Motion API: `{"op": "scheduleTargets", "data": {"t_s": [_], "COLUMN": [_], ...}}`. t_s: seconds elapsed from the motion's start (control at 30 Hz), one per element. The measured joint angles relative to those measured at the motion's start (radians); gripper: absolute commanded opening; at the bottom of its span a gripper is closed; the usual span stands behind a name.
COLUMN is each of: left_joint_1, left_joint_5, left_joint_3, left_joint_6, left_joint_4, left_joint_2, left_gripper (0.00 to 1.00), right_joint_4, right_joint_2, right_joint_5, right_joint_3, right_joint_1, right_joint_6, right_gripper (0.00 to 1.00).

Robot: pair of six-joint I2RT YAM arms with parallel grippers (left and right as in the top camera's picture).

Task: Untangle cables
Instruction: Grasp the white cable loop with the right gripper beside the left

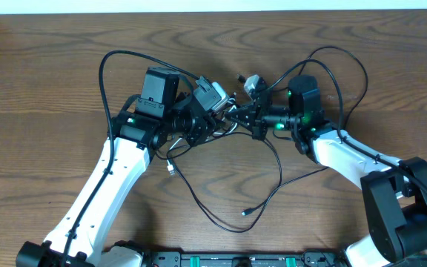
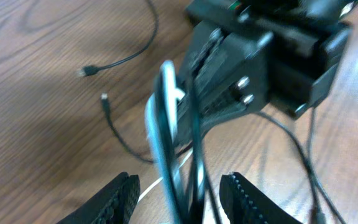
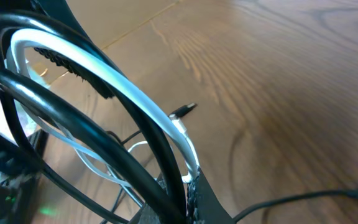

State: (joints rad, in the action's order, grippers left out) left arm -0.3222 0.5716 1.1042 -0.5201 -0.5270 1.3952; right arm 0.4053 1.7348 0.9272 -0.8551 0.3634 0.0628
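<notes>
The black cable [image 1: 276,174] and the white cable [image 1: 170,167] are bunched together between the two grippers at mid-table. My right gripper [image 3: 188,190] is shut on both; the white cable [image 3: 135,99] and the black cable [image 3: 73,124] arch up out of its jaws. My left gripper [image 2: 182,199] is open, facing the right gripper [image 2: 241,68]. The white cable [image 2: 166,118] and black cable [image 2: 194,143] run between its spread fingers [image 2: 120,199] without being pinched. In the overhead view the left gripper [image 1: 223,113] and right gripper [image 1: 245,117] nearly meet. A black plug end [image 1: 247,213] lies loose on the table.
Thicker black arm wires [image 1: 347,63] loop over the wooden table [image 1: 50,74] behind both arms. Two small plug ends [image 2: 89,70] lie on the wood behind the grippers. A black rail [image 1: 221,259] runs along the near edge.
</notes>
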Motion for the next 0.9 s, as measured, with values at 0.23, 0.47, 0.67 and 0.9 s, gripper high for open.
{"op": "scheduleTargets", "data": {"t_s": [0.23, 0.47, 0.67, 0.9], "left_joint_1": [-0.001, -0.001, -0.001, -0.002], "left_joint_5": [-0.261, -0.349, -0.246, -0.183], "left_joint_3": [0.0, 0.0, 0.0, 0.0], "left_joint_6": [0.108, 0.189, 0.222, 0.19], "left_joint_4": [0.0, 0.0, 0.003, 0.004], "left_joint_2": [0.0, 0.0, 0.0, 0.0], "left_gripper": [0.72, 0.73, 0.82, 0.86], "right_joint_4": [-0.003, -0.004, 0.006, 0.282], "right_joint_2": [0.0, 0.0, 0.0, 0.006], "right_joint_5": [-0.013, -0.019, -0.014, 0.146], "right_joint_3": [0.0, 0.0, 0.0, 0.004], "right_joint_1": [-0.09, -0.14, -0.14, -0.151], "right_joint_6": [0.03, 0.061, 0.07, 0.218], "right_gripper": [0.01, 0.01, 0.01, 0.01]}}
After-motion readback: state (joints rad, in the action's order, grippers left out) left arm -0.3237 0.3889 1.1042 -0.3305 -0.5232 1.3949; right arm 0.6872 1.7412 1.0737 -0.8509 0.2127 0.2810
